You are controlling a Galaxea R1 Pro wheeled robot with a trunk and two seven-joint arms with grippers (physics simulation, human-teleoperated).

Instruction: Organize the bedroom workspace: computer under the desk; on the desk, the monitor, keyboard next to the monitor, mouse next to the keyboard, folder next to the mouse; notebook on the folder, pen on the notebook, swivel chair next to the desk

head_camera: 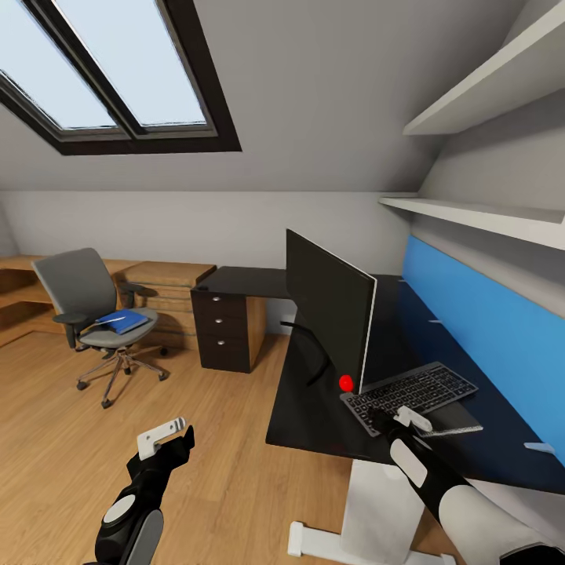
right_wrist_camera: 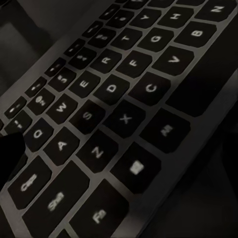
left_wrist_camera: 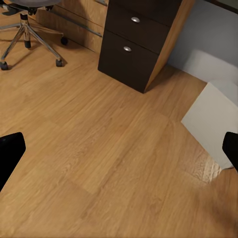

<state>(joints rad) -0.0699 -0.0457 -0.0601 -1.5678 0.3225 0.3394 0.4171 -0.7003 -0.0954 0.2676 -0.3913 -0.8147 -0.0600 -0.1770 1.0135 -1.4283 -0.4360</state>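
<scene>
Your right gripper (head_camera: 396, 416) right over keyboard (head_camera: 416, 395); keyboard's long side runs 8 to 2 o'clock. Can't tell its jaws. Left gripper (head_camera: 166, 436) jaws apart, far off.

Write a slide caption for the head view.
Right gripper over the keyboard beside the monitor on the desk; folder on the swivel chair.

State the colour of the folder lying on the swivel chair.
Bright blue; the folder on the swivel chair seat shows best in the head view.
</scene>
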